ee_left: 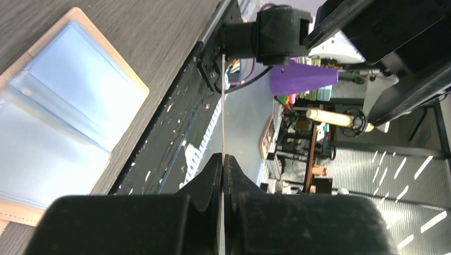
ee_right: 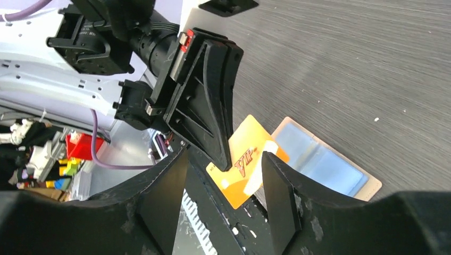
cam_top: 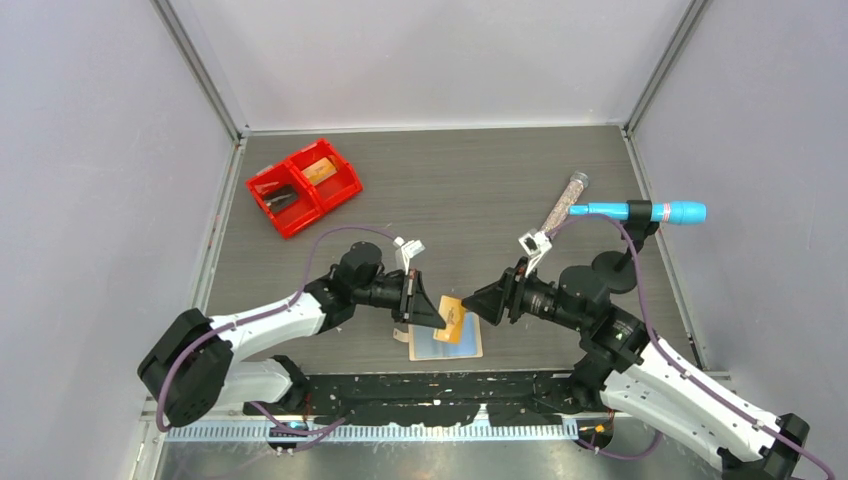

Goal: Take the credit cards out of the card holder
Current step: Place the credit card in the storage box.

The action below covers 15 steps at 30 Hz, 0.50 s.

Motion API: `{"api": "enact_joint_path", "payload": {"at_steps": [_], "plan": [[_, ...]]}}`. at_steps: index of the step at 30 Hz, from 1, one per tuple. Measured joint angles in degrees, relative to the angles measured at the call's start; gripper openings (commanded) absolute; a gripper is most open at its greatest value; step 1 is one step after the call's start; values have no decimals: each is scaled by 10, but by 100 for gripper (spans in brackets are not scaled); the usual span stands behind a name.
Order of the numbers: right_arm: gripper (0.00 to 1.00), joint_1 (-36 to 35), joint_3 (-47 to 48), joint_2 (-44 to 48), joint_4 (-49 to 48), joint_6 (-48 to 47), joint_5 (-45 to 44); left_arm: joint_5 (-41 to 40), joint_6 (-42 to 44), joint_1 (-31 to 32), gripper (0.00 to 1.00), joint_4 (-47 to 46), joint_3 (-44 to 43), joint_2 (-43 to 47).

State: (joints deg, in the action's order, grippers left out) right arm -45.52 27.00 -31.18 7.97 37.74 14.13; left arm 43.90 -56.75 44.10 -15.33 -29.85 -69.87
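The left gripper is pinched tight on an orange card (it reads "VIP" in red). In the left wrist view the card runs edge-on, straight out from between the closed fingertips. The right gripper faces it from just beside, its jaws spread wide and holding nothing. In the right wrist view the card shows in the gap between those two fingers.

The card hangs tilted over the card holder, which lies opened flat on the table near the front edge, blue-grey panels up. Whether the card's lower edge touches the holder I cannot tell.

Well apart at the back left sits a red bin with two compartments. At the back right lie a blue pen-like tube and a clear vial of brownish stuff.
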Motion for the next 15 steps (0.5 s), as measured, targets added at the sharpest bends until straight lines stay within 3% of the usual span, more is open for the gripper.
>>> {"api": "enact_joint_path", "payload": {"at_steps": [10,14,15], "plan": [[60,6,53,-108,26,-84,106,52,89,0,0,86,-15,47],[55,6,53,-143,7,-85,159,61,104,0,0,96,-21,55],[47,6,53,-150,-1,-85,169,64,107,0,0,98,-22,55]]}}
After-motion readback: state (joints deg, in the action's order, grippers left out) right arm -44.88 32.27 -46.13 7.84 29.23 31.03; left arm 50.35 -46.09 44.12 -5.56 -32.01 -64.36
